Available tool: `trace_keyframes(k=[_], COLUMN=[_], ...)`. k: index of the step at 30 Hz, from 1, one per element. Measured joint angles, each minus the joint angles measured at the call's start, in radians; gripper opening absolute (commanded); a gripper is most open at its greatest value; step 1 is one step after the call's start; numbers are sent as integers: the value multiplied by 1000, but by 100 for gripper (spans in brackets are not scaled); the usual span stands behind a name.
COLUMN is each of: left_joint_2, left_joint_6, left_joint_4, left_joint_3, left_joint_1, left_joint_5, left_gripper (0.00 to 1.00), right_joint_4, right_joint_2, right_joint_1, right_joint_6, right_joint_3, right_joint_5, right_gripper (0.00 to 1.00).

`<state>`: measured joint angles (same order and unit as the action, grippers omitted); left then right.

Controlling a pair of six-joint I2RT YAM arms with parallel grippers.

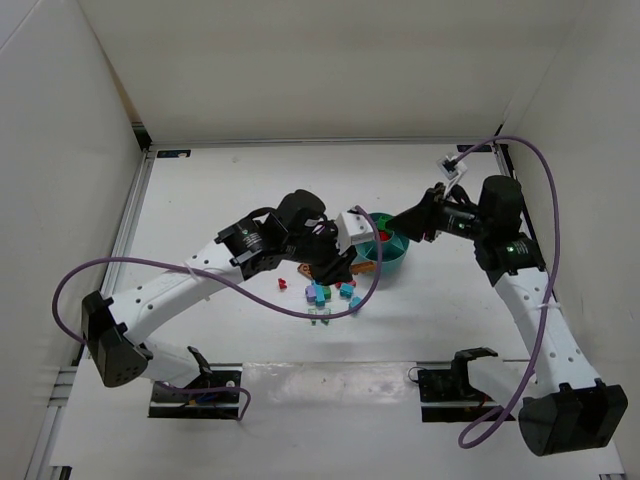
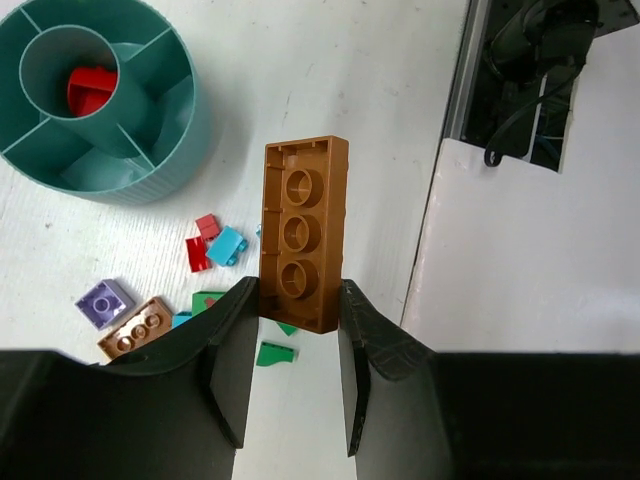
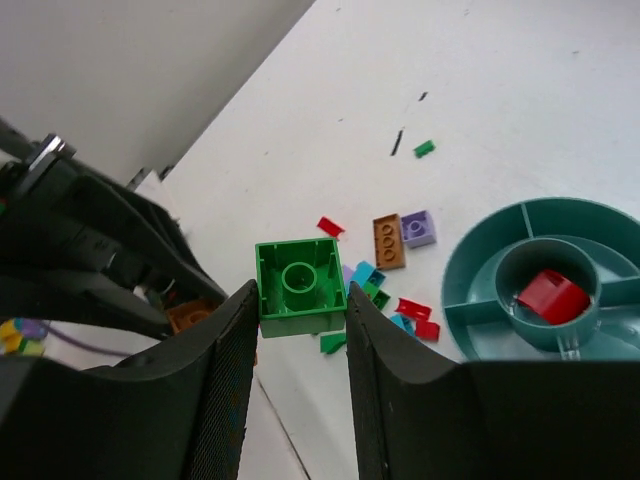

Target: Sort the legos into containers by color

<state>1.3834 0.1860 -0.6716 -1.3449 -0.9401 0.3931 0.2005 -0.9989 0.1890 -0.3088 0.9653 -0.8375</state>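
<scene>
Clamped in the left gripper [image 2: 297, 305] is an orange brick [image 2: 303, 232], the right gripper [image 3: 300, 305] pinches a green brick [image 3: 299, 285], and loose legos [image 2: 212, 246] lie just beside the teal bowl [image 2: 185, 135] holding one red brick [image 2: 90, 88].

Get only part of the teal bowl [image 2: 185, 130] from either wrist: clipped top and left in one, clipped right and covered by a finger in the other. Cannot see the lower end of the orange brick [image 2: 300, 220], sunk between the fingers [image 2: 235, 360], nor all of a small green piece [image 2: 275, 352] there. From above, can tell the loose bricks [image 1: 325, 293] apart by colour, though small.
</scene>
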Motion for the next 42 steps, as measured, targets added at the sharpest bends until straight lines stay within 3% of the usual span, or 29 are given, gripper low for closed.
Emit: trace_keyframes(k=[7, 13, 17, 21, 42], left_joint_2=[-2, 3, 50, 85, 86], left_joint_6=[-66, -206, -264, -291, -318], left_joint_4=[29, 60, 56, 46, 43], left_joint_3=[26, 27, 1, -7, -7], left_joint_1=[7, 134, 208, 214, 225], left_joint_5=[-103, -158, -156, -153, -146], left_gripper=[2, 2, 2, 2, 2], right_joint_4=[101, 248, 349, 420, 507], right_joint_2=[-4, -92, -194, -268, -448], right_joint_1=[-22, -4, 95, 218, 283], right_joint_6=[-5, 9, 51, 79, 122], right_joint_3=[2, 16, 69, 109, 227], right_joint_5=[220, 452, 595, 711, 856], right_gripper=[0, 0, 0, 0, 0])
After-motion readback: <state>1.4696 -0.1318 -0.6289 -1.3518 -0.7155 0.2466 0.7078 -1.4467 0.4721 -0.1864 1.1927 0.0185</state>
